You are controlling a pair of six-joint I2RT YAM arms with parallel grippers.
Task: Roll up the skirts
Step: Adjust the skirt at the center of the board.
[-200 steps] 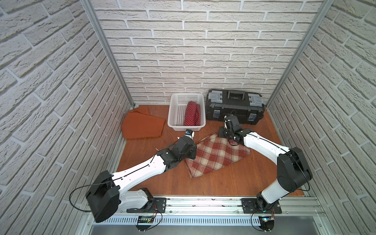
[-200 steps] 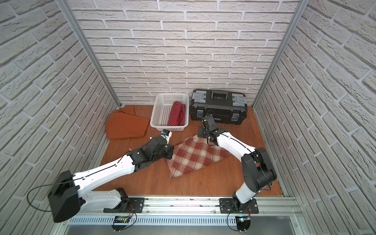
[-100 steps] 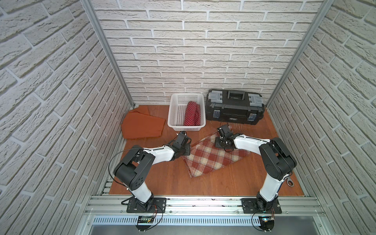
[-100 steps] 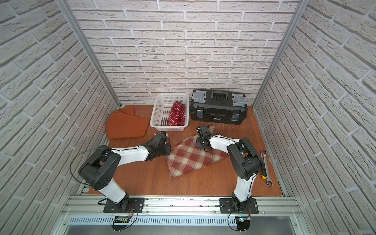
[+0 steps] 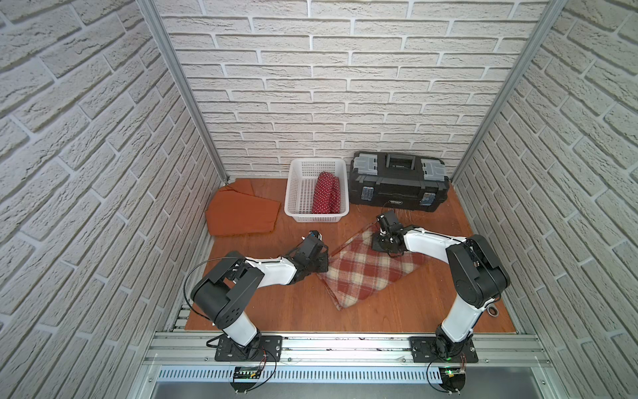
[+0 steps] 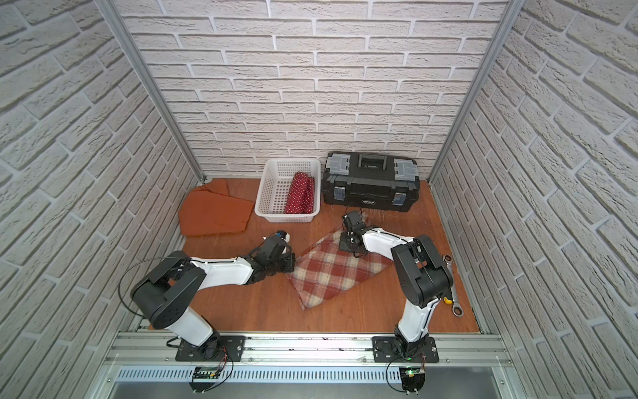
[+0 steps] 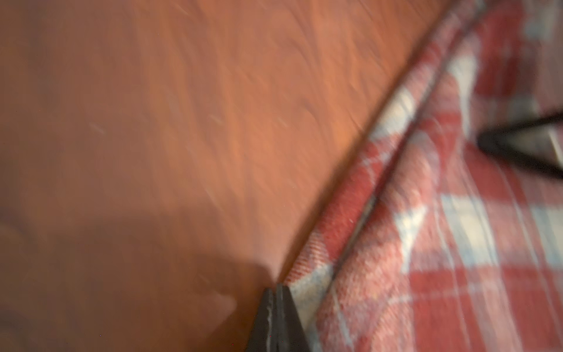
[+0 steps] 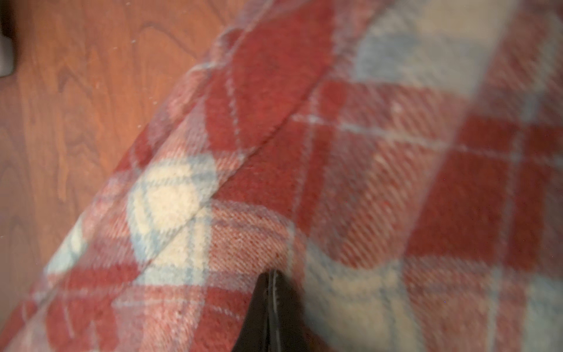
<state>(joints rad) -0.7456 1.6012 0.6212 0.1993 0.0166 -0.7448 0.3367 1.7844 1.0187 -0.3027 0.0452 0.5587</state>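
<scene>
The plaid skirt (image 5: 371, 273), red and cream, lies flat and unrolled at a slant in the middle of the worktop (image 5: 293, 304); a stitched band runs along its far left edge. The polka-dot skirt (image 5: 326, 193), dark red with white dots, is a rolled bundle lying lengthwise along the right wall inside the white basket (image 5: 297, 193). The orange skirt (image 5: 241, 214) lies flat and unrolled in the far left corner, its far end creased.

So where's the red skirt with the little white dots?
In both top views the rolled dark red polka-dot skirt lies inside the white plastic mesh basket, against the side nearest the black toolbox.
</scene>
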